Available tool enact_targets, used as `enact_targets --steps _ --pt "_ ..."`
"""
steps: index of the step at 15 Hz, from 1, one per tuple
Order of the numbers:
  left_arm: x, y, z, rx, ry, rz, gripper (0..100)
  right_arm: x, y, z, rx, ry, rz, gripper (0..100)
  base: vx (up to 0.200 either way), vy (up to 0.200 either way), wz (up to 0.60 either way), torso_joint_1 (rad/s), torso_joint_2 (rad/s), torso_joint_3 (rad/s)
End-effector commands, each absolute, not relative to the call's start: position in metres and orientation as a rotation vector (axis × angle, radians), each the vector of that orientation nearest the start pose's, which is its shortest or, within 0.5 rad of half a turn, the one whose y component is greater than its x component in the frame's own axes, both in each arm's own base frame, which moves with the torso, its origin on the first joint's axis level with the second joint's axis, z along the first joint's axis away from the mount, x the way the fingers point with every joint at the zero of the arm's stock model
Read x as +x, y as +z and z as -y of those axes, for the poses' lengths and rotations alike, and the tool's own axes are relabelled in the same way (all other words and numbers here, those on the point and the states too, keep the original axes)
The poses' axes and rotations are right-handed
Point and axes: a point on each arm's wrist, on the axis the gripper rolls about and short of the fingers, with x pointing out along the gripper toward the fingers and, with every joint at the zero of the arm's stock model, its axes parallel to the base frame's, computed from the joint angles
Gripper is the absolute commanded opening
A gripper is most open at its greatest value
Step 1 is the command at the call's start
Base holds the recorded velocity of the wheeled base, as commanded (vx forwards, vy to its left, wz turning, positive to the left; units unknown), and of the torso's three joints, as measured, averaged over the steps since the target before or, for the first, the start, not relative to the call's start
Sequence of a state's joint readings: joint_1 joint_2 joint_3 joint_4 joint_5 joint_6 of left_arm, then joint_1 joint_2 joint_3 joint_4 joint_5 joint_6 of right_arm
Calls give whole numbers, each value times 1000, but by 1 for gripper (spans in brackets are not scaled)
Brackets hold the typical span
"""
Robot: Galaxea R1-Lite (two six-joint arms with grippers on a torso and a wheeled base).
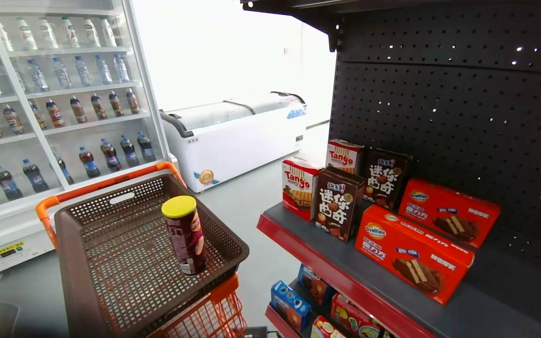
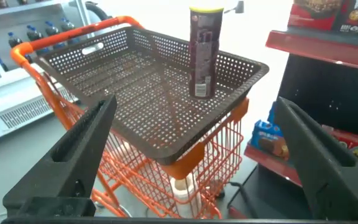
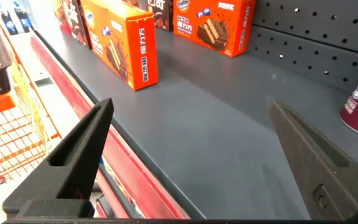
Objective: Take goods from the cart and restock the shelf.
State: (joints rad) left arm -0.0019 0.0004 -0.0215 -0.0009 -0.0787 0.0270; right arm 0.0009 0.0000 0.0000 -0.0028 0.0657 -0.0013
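Directly ahead of my wide-open left jaws, upper centre of frame, the canister (image 2: 204, 53) stands upright in the cart basket (image 2: 86, 62); right jaws, equally open, face the shelf (image 3: 216, 143).

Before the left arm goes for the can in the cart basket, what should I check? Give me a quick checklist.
1. Can stands upright in the basket: ok.
2. Left gripper open and empty: ok.
3. Can lies ahead of the left gripper with nothing between: ok.
4. Right gripper open and empty, over the shelf: ok.
5. Bare shelf space beside the orange box: ok.
6. Whether the can is full or light: cannot tell.
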Motion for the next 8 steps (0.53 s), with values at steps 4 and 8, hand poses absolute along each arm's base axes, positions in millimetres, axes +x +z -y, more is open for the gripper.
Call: enact_targets --steps 4,8 --pt "22 166 5 23 -217 -245 100 -23 76 -1 -3 67 3 100 0 0 0 0 0 0" --pt "130 182 14 40 -208 -361 100 -23 76 -1 -3 67 5 100 0 0 0 0 0 0"
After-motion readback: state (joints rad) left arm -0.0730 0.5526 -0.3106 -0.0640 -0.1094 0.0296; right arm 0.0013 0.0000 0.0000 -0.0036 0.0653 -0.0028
